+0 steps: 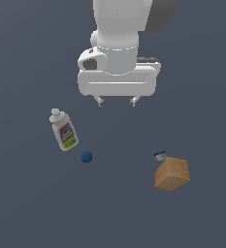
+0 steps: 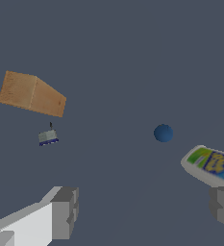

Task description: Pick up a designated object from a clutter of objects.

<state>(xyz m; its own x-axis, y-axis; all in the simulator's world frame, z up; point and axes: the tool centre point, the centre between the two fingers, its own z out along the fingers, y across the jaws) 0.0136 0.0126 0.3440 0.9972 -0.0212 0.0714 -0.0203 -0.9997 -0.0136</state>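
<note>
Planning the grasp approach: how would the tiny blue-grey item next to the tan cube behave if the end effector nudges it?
The tiny blue-grey item looks boxy and flat-sided, so it would probably slide rather than roll. Being far smaller than the tan wooden cube, it is likely light and easily knocked away. In the exterior view it sits close against the cube, which may block it.

Arm cropped by exterior view's top edge, only lower section visible. Tiny blue-grey item (image 1: 159,156) mostly visible beside tan cube (image 1: 172,174) there; too small to identify in either view, wrist view (image 2: 48,137) included. White bottle (image 2: 210,166) cut off by wrist frame edge. Claw (image 2: 144,211) fingers (image 2: 64,211) cropped at the edge too.
</note>
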